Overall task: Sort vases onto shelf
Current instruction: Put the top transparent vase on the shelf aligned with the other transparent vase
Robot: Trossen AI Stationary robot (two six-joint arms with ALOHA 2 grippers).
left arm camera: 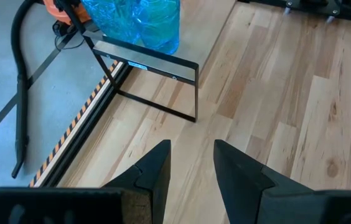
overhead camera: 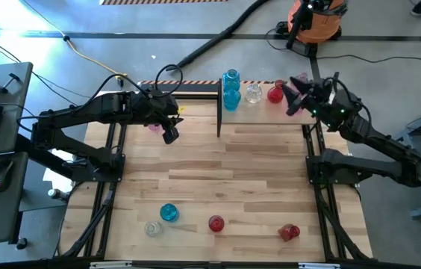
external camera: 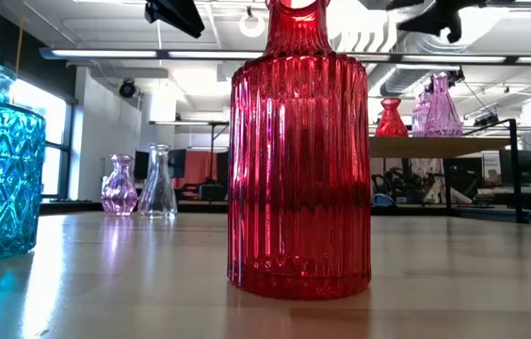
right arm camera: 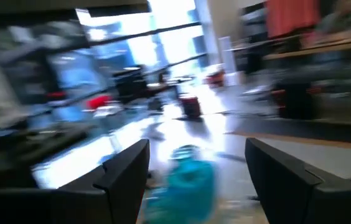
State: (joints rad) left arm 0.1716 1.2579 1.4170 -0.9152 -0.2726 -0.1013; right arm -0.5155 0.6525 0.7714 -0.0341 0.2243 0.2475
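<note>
vases: part shelved, part loose on table

vases on the shelf at the far edge: two blue, one clear, one red. four more stand near the front edge of the table. my right gripper hovers spread beside the shelved red vase, holding nothing. my left gripper hangs slightly parted and empty over a pink vase on the table left of the shelf.

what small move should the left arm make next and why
Probably lower the left gripper toward the pink vase seen just beneath it in the high view: its fingers are open and empty, and no vase shows between them yet.
</note>
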